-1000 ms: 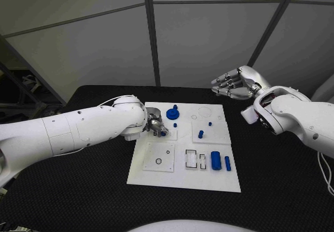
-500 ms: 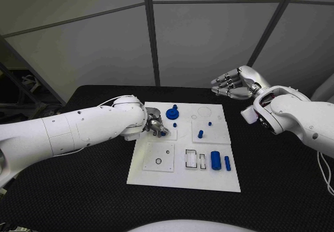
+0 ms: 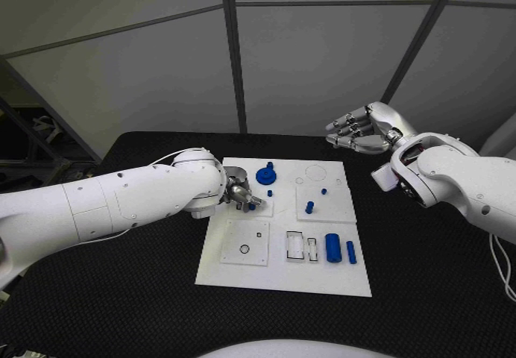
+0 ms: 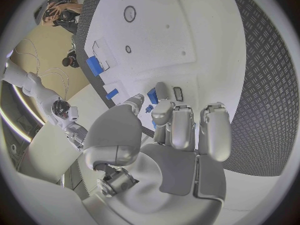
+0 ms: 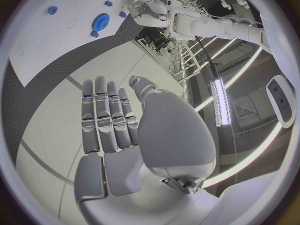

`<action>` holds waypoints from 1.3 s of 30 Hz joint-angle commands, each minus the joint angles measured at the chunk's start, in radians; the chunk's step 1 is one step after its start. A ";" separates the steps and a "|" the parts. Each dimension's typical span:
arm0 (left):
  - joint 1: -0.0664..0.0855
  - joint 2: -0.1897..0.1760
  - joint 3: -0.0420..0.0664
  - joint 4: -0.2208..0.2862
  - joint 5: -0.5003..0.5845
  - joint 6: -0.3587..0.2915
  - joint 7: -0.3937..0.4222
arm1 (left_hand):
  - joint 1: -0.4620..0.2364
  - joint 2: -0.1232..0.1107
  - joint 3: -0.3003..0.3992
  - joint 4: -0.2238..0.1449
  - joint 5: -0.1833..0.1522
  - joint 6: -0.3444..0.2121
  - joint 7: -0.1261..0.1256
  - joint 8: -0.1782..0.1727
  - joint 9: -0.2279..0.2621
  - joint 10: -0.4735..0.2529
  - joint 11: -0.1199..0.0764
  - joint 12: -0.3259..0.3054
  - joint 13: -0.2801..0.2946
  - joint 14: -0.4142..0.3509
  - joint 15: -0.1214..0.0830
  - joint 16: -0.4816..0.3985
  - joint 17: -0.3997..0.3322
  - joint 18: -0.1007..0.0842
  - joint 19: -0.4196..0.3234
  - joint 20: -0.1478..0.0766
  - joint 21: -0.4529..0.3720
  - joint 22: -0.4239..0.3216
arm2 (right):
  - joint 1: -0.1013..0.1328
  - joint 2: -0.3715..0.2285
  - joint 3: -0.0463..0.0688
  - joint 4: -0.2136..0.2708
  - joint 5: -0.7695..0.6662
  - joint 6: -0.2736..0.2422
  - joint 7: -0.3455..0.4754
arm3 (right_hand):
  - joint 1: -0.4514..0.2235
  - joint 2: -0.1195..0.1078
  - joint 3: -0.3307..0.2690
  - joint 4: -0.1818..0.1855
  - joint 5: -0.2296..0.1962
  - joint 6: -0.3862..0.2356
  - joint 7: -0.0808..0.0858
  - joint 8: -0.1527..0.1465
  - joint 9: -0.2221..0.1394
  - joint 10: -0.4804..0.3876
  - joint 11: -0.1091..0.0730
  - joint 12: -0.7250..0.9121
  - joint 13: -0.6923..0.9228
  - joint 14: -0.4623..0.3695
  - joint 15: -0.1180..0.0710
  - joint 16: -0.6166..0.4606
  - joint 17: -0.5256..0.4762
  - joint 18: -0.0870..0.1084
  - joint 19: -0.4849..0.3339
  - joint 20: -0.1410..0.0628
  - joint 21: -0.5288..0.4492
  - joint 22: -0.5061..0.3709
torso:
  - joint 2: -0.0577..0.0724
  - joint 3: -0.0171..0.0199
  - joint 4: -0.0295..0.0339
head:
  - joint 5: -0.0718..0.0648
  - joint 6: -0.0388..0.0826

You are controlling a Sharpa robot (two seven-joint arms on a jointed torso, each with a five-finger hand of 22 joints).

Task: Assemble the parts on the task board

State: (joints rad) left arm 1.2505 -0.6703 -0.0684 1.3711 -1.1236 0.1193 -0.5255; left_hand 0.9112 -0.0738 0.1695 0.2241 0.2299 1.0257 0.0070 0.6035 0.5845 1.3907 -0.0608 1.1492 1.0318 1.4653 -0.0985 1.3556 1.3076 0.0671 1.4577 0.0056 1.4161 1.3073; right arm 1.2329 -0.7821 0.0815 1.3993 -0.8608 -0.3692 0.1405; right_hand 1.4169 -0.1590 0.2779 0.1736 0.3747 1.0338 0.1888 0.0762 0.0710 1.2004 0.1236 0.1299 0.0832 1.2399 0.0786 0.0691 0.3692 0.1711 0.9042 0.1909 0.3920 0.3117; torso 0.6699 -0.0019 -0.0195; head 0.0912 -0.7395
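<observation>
Left of centre in the head view, the left hand (image 3: 241, 197) is letting go of a small blue part (image 4: 152, 95) on the task board (image 3: 285, 277), which already stands in its slot, while the empty right hand (image 3: 364, 128) hangs loosely curled at upper right.

A flat white rectangular task board (image 3: 282, 280) lies on the black desk. Near its far edge sits a round blue gear-like part (image 3: 267, 176); two small blue pegs (image 3: 309, 206) stand mid-board. A short thick blue cylinder (image 3: 333, 247) and a slim blue bar (image 3: 352, 252) lie side by side near the right edge
</observation>
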 commanded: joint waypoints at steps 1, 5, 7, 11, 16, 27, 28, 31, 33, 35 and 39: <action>0.002 -0.007 0.010 0.008 0.014 -0.021 -0.004 | 0.018 -0.001 -0.019 0.008 -0.016 0.005 0.003 -0.002 -0.002 -0.003 0.005 -0.004 -0.005 0.045 -0.009 0.002 0.003 -0.014 0.007 0.000 -0.002 0.034 | 0.002 0.001 0.001 -0.001 -0.002 0.009 0.002 | -0.012 0.000 -0.005 0.000 0.000 -0.005 0.005 -0.004 -0.001 -0.005 0.002 -0.006 -0.001 -0.007 0.003 -0.007 -0.002 0.008 0.000 0.005 -0.005 -0.002 | 0.000 0.0008 -0.0010 | -0.002 0.000; 0.002 -0.016 0.033 0.017 0.017 -0.022 -0.004 | 0.026 -0.001 -0.033 0.014 -0.027 0.003 0.003 -0.002 -0.003 -0.005 0.005 -0.008 -0.010 0.045 -0.009 0.002 0.003 -0.013 0.005 0.000 -0.004 0.032 | 0.002 0.000 0.001 -0.001 -0.002 0.010 0.002 | -0.014 0.000 -0.006 0.000 -0.002 -0.006 0.006 -0.004 -0.001 -0.007 0.002 -0.007 -0.002 -0.009 0.004 -0.007 -0.003 0.008 0.000 0.006 -0.007 -0.003 | 0.000 0.0016 -0.0006 | -0.001 0.001; 0.001 -0.020 0.048 0.021 0.018 -0.021 -0.003 | 0.030 -0.001 -0.037 0.015 -0.029 0.002 0.003 -0.002 -0.003 -0.007 0.005 -0.011 -0.013 0.045 -0.009 0.001 0.002 -0.013 0.004 0.000 -0.006 0.029 | 0.002 0.000 0.001 -0.002 -0.002 0.010 0.002 | -0.014 0.000 -0.006 0.000 -0.002 -0.007 0.006 -0.004 -0.001 -0.007 0.002 -0.007 -0.002 -0.009 0.004 -0.007 -0.003 0.009 0.000 0.006 -0.008 -0.003 | 0.000 0.0008 0.0002 | -0.001 0.001; 0.002 -0.028 0.080 0.031 0.027 -0.018 -0.003 | 0.041 -0.003 -0.047 0.017 -0.030 -0.002 0.005 -0.003 -0.003 -0.012 0.006 -0.019 -0.023 0.045 -0.008 0.001 0.002 -0.011 0.001 0.000 -0.012 0.022 | 0.002 0.000 0.001 -0.005 -0.002 0.009 0.002 | -0.015 0.000 -0.007 0.001 -0.002 -0.007 0.006 -0.004 -0.001 -0.007 0.003 -0.007 -0.002 -0.010 0.004 -0.007 -0.004 0.009 0.000 0.006 -0.009 -0.004 | 0.000 0.0010 -0.0001 | 0.000 0.004; 0.008 -0.044 0.114 0.045 0.032 0.005 -0.004 | 0.067 -0.004 -0.069 0.021 -0.030 -0.016 0.009 -0.004 -0.004 -0.029 0.010 -0.041 -0.049 0.045 -0.006 0.000 0.001 -0.007 -0.009 0.002 -0.027 0.004 | 0.002 0.000 0.001 -0.008 -0.002 0.009 0.001 | -0.017 0.000 -0.008 0.002 -0.001 -0.008 0.007 -0.004 -0.001 -0.008 0.004 -0.008 -0.003 -0.011 0.005 -0.007 -0.005 0.009 0.000 0.007 -0.011 -0.006 | -0.001 0.0020 -0.0008 | 0.001 0.007; 0.046 -0.030 0.132 -0.047 0.045 0.053 0.000 | 0.165 0.016 -0.122 0.026 -0.014 -0.121 0.061 -0.085 -0.060 -0.191 0.053 -0.267 -0.320 0.033 0.029 -0.023 -0.025 0.015 -0.065 0.028 -0.113 -0.099 | 0.002 -0.001 0.001 -0.010 -0.002 0.009 -0.001 | -0.018 0.000 -0.009 0.003 0.000 -0.009 0.007 -0.005 -0.001 -0.009 0.004 -0.008 -0.003 -0.012 0.006 -0.007 -0.006 0.009 0.000 0.008 -0.013 -0.007 | 0.000 0.0017 0.0003 | 0.001 0.016; 0.048 -0.023 0.132 -0.063 0.047 0.055 0.001 | 0.174 0.016 -0.127 0.026 -0.014 -0.136 0.069 -0.101 -0.072 -0.205 0.061 -0.285 -0.341 0.030 0.033 -0.029 -0.030 0.016 -0.070 0.034 -0.121 -0.107 | 0.002 -0.001 0.001 -0.010 -0.002 0.009 -0.001 | -0.018 0.000 -0.009 0.003 0.000 -0.009 0.007 -0.005 -0.001 -0.009 0.004 -0.008 -0.003 -0.012 0.006 -0.007 -0.006 0.009 0.000 0.008 -0.013 -0.007 | 0.000 0.0017 -0.0001 | 0.001 0.017; 0.053 0.003 0.130 -0.122 0.052 0.062 0.003 | 0.188 0.018 -0.145 0.032 -0.014 -0.144 0.081 -0.129 -0.099 -0.215 0.071 -0.294 -0.359 0.025 0.043 -0.036 -0.039 0.020 -0.077 0.045 -0.133 -0.120 | 0.002 -0.001 0.001 -0.009 -0.002 0.009 -0.001 | -0.018 0.000 -0.009 0.002 0.002 -0.009 0.007 -0.005 -0.001 -0.009 0.004 -0.008 -0.004 -0.013 0.006 -0.007 -0.007 0.009 0.000 0.008 -0.014 -0.008 | 0.000 0.0024 -0.0021 | 0.005 0.018; 0.054 0.015 0.127 -0.148 0.053 0.068 0.004 | 0.191 0.019 -0.151 0.035 -0.015 -0.143 0.082 -0.133 -0.105 -0.216 0.072 -0.293 -0.362 0.024 0.045 -0.036 -0.039 0.020 -0.077 0.046 -0.134 -0.120 | 0.002 -0.001 0.001 -0.008 -0.002 0.009 -0.001 | -0.018 0.000 -0.009 0.002 0.002 -0.009 0.007 -0.005 -0.001 -0.009 0.004 -0.008 -0.004 -0.013 0.006 -0.007 -0.007 0.009 0.000 0.008 -0.014 -0.008 | 0.000 0.0020 -0.0018 | 0.005 0.020; 0.055 0.036 0.121 -0.192 0.048 0.081 0.005 | 0.194 0.018 -0.160 0.039 -0.018 -0.138 0.083 -0.140 -0.114 -0.216 0.074 -0.292 -0.365 0.023 0.046 -0.037 -0.040 0.020 -0.077 0.049 -0.135 -0.119 | 0.002 -0.001 0.001 -0.008 -0.002 0.009 -0.001 | -0.018 0.000 -0.009 0.002 0.002 -0.009 0.007 -0.005 -0.001 -0.009 0.004 -0.008 -0.004 -0.013 0.006 -0.007 -0.007 0.009 0.000 0.008 -0.014 -0.008 | 0.001 0.0008 0.0000 | 0.004 0.019; 0.056 0.064 0.110 -0.250 0.040 0.106 0.004 | 0.196 0.018 -0.171 0.044 -0.022 -0.132 0.083 -0.144 -0.122 -0.217 0.074 -0.290 -0.368 0.022 0.047 -0.038 -0.041 0.021 -0.077 0.051 -0.137 -0.121 | 0.002 0.000 0.001 -0.006 -0.002 0.009 -0.002 | -0.018 0.000 -0.009 0.002 0.002 -0.009 0.007 -0.005 -0.001 -0.009 0.004 -0.008 -0.004 -0.013 0.006 -0.007 -0.007 0.009 0.000 0.008 -0.014 -0.008 | 0.001 0.0011 -0.0018 | 0.007 0.018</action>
State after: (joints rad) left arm 1.3040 -0.6122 0.0427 1.1360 -1.0825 0.1802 -0.5253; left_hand 1.0971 -0.0532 0.0046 0.2698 0.2125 0.8882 0.0915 0.4644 0.4639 1.1791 0.0110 0.8584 0.6646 1.4689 -0.0589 1.3208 1.2671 0.0674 1.3823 0.0485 1.2840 1.1876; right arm 1.2327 -0.7823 0.0815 1.3904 -0.8611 -0.3647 0.1357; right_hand 1.4077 -0.1576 0.2750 0.1766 0.3747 1.0307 0.1919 0.0762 0.0713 1.1969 0.1270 0.1263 0.0805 1.2327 0.0859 0.0692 0.3638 0.1711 0.9042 0.1910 0.3813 0.3058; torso 0.6703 -0.0004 -0.0198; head 0.0972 -0.7204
